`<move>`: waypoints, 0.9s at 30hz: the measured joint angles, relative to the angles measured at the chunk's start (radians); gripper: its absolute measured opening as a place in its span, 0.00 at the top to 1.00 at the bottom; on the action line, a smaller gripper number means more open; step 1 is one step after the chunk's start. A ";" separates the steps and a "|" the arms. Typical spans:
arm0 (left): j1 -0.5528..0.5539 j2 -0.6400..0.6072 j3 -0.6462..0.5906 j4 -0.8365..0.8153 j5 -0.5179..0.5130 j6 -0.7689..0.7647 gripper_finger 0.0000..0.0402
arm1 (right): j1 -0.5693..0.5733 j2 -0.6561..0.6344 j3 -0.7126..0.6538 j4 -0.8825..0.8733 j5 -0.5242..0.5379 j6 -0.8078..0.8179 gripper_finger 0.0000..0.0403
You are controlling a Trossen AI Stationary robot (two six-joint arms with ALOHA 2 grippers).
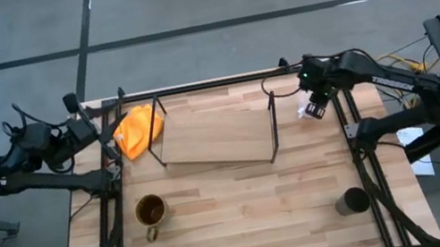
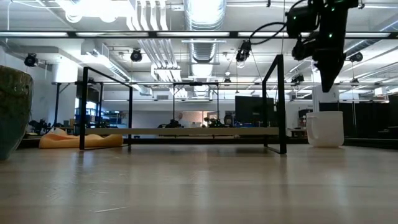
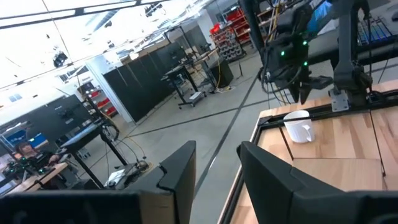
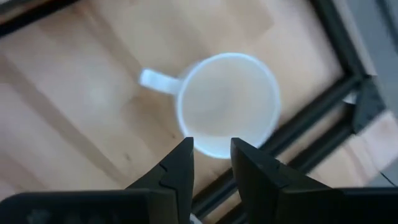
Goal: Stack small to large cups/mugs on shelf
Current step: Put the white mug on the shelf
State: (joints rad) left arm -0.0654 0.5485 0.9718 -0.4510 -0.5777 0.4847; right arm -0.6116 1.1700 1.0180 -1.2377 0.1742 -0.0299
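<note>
The small white mug [image 1: 303, 111] [image 4: 227, 102] stands upright on the tabletop just right of the shelf [image 1: 218, 136] [image 2: 205, 131], its handle [image 4: 155, 81] sticking out sideways. My right gripper [image 1: 317, 108] [image 2: 328, 87] [image 4: 211, 155] hangs open above it, fingers pointing down over the rim and clear of the mug [image 2: 324, 129]. The brown-amber mug [image 1: 151, 213] sits near the table's front left, and the dark mug [image 1: 354, 201] near the front right. My left gripper [image 1: 111, 124] [image 3: 217, 168] waits open at the far left, beside the orange cloth.
An orange cloth [image 1: 139, 129] [image 2: 81, 140] lies at the shelf's left end. The shelf's black wire end frames [image 1: 273, 123] stand close to the white mug. A black frame rail [image 4: 292, 137] runs along the table edge beside the mug. Bare tabletop [image 1: 253, 208] lies between the two front mugs.
</note>
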 joint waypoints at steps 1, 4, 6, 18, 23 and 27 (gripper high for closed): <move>0.000 -0.001 0.000 -0.007 0.000 0.000 0.71 | -0.003 0.015 -0.001 -0.002 -0.017 -0.019 0.75; 0.000 -0.004 0.000 -0.011 0.000 0.000 0.71 | -0.003 0.062 -0.007 -0.001 -0.028 -0.034 0.75; 0.000 -0.004 0.000 -0.011 -0.001 0.002 0.71 | -0.003 0.096 -0.008 -0.001 -0.028 -0.035 0.75; 0.000 -0.015 -0.001 -0.016 -0.002 0.002 0.71 | -0.003 0.233 -0.009 0.002 -0.018 -0.061 0.75; 0.000 -0.022 -0.001 -0.022 -0.003 0.002 0.71 | -0.003 0.229 -0.009 0.015 -0.016 -0.061 0.76; 0.000 -0.027 -0.002 -0.050 -0.004 0.001 0.71 | -0.003 0.218 -0.009 0.021 -0.016 -0.053 0.77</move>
State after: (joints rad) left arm -0.0654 0.5217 0.9699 -0.5009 -0.5819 0.4858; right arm -0.6144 1.3878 1.0092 -1.2172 0.1579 -0.0829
